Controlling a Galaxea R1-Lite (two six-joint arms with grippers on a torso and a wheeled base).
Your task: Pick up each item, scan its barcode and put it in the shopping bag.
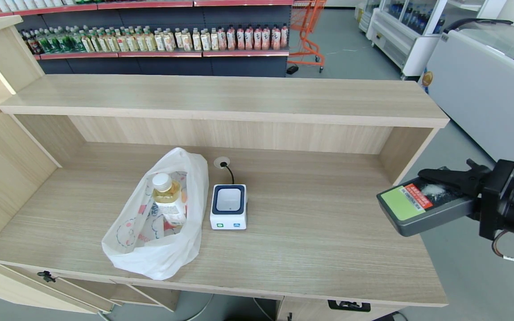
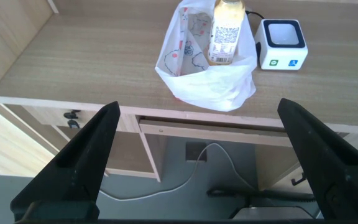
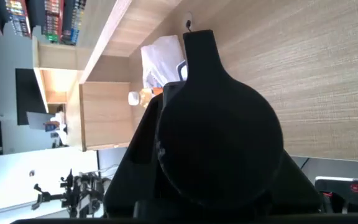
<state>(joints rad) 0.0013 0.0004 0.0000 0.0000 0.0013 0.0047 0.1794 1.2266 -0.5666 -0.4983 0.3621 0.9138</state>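
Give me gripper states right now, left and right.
Left gripper: open, nothing between the fingers.
Right gripper: closed on a grey packet with a green and red label.

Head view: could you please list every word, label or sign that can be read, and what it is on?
Nothing can be quoted with certainty.
The box: red label with white print, too small to read.
The bottle in the shopping bag: label print blurred.
The scanner: one green and one blue symbol, no legible words.
The shelf bottles: labels too small.
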